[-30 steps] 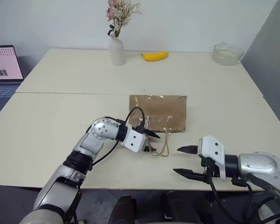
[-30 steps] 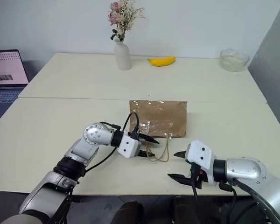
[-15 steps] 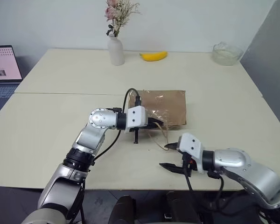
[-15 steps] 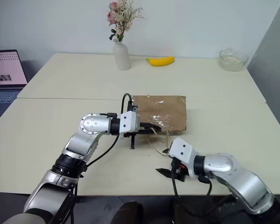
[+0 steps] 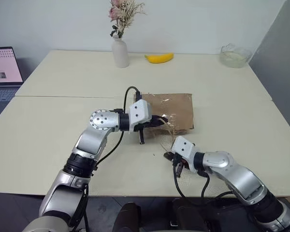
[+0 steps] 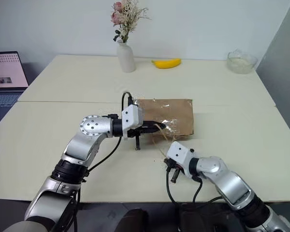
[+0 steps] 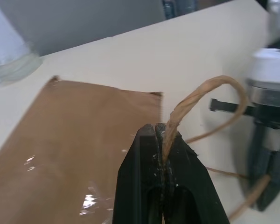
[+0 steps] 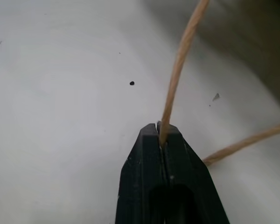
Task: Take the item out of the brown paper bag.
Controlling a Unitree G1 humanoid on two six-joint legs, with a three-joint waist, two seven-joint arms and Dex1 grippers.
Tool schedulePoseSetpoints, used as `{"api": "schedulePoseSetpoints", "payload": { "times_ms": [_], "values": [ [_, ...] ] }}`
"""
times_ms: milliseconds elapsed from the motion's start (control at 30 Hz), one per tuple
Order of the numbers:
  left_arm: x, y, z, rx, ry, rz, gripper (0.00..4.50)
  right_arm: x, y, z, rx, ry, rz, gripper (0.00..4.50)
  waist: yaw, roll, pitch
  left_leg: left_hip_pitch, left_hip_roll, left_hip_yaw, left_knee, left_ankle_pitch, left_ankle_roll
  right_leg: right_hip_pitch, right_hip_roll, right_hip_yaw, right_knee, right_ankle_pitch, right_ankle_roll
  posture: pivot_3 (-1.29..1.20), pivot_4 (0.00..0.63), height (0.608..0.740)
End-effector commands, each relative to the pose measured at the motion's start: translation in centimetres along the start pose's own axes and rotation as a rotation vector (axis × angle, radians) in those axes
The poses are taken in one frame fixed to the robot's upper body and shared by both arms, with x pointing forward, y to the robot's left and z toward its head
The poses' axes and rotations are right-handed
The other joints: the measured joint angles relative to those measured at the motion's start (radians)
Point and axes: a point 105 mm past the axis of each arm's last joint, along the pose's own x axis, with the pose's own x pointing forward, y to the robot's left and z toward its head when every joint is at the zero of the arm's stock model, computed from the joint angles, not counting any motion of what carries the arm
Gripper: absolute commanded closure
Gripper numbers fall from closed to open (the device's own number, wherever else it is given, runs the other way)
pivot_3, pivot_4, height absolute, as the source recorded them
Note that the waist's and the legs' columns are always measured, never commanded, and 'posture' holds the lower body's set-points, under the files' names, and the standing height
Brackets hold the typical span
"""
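Grippers are both clamping cord right now! The left gripper (image 5: pixel 160 121), pointing toward the right of the frame at centre, is pinching one tan handle (image 7: pixel 196 95) between pressed-together fingers, just at the near edge of the brown paper bag (image 5: pixel 176 108). The right gripper (image 5: pixel 170 155), lower and nearer the bottom of the frame, is nipping the second handle (image 8: pixel 182 60), its fingers likewise squeezed shut on the cord.

The bag is lying flat on the table (image 5: pixel 63 130), its long side running across the frame, mouth facing the bottom edge, directly above the right gripper and beside the left one. The item is not showing; it is probably sitting inside the bag, though nothing confirms it. The left gripper is the nearer one to the mouth.

Counting up: one bag, two handles, two grippers, one banana (image 5: pixel 159 57), one vase (image 5: pixel 120 51), one glass bowl (image 5: pixel 235 55), one laptop (image 5: pixel 5 72).
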Motion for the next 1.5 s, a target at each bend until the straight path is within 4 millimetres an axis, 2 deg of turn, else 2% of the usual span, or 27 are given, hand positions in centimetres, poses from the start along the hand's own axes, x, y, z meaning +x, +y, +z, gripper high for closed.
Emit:
{"api": "schedulePoseSetpoints", "payload": {
  "times_ms": [33,133,367,533,833,1033,1133,1267,1300,1333,1500],
  "values": [
    [-0.2,3.0,2.8,-0.017,-0.067,0.133,4.5,0.1,0.5,-1.3,-0.011,0.053,0.001,4.49,0.0,0.0,0.0,0.0,0.0,0.0,0.0,0.0,0.0,0.0,0.0,0.0,0.0,0.0,0.0,0.0,0.15,0.74],
    [-0.2,5.6,4.1,-0.077,-0.093,0.24,4.5,0.1,0.6,-2.5,-0.037,0.102,-0.006,4.49,0.0,-0.001,-0.001,0.0,0.0,0.0,0.0,0.0,0.0,0.0,0.0,-0.001,0.0,0.0,0.0,0.0,0.15,0.74],
    [-0.8,9.6,6.7,-0.17,-0.154,0.388,4.5,-0.2,1.2,-5.0,-0.133,0.199,0.008,4.49,0.0,-0.001,-0.001,0.001,-0.001,0.0,0.0,0.0,0.0,0.0,0.0,-0.001,0.0,0.0,0.0,0.0,0.15,0.74],
    [-1.3,10.8,7.9,-0.18,-0.185,0.426,4.5,-0.4,1.6,-5.4,-0.155,0.212,0.02,4.49,0.001,-0.001,-0.001,0.001,-0.001,0.001,0.0,0.0,0.0,0.001,-0.001,-0.001,0.0,0.0,0.0,0.0,0.15,0.74],
    [-2.6,12.4,9.1,-0.149,-0.221,0.511,4.5,-0.6,1.0,-5.2,-0.197,0.213,0.008,4.49,0.002,-0.001,-0.001,0.0,-0.001,0.001,0.0,0.0,0.0,0.0,-0.001,0.0,0.0,0.0,0.0,0.0,0.15,0.74],
    [-2.4,12.1,9.2,-0.148,-0.234,0.49,4.5,-0.7,0.8,-5.0,-0.215,0.207,0.005,4.49,0.004,-0.002,-0.005,0.004,-0.001,0.0,-0.001,0.0,0.0,0.005,-0.002,-0.001,-0.003,0.0,0.0,0.0,0.15,0.74],
    [-2.0,10.7,9.2,-0.153,-0.236,0.406,4.5,-0.6,0.3,-4.3,-0.212,0.177,-0.026,4.49,0.004,-0.002,-0.005,0.005,-0.001,-0.001,0.0,0.0,0.0,0.008,-0.002,-0.002,-0.006,0.0,0.0,0.0,0.15,0.74],
    [-1.4,7.9,8.7,-0.176,-0.218,0.255,4.5,-0.8,0.1,-2.2,-0.165,0.08,-0.046,4.49,0.003,-0.003,-0.005,0.004,-0.001,-0.002,-0.001,0.0,-0.001,0.008,-0.002,-0.002,-0.007,0.0,0.0,0.0,0.15,0.74],
    [-1.4,7.2,8.6,-0.185,-0.212,0.223,4.5,-0.9,0.0,-1.5,-0.151,0.053,-0.056,4.09,0.002,-0.003,-0.005,0.004,-0.001,-0.002,-0.001,0.0,-0.001,0.008,-0.002,-0.002,-0.008,0.0,0.0,0.0,0.15,0.74],
    [-1.4,6.7,8.4,-0.195,-0.205,0.199,4.5,-1.1,-0.2,-1.0,-0.143,0.033,-0.065,3.9,0.002,-0.003,-0.005,0.004,-0.001,-0.002,-0.001,0.0,-0.001,0.008,-0.002,-0.001,-0.008,0.0,0.0,0.0,0.15,0.74],
    [-1.8,5.8,8.2,-0.218,-0.2,0.166,4.5,-2.8,-0.1,1.4,-0.158,-0.031,-0.041,2.22,0.002,-0.003,-0.005,0.004,-0.001,-0.003,-0.001,0.0,-0.001,0.008,-0.002,-0.002,-0.007,0.0,0.0,0.0,0.15,0.74]
  ]
}}
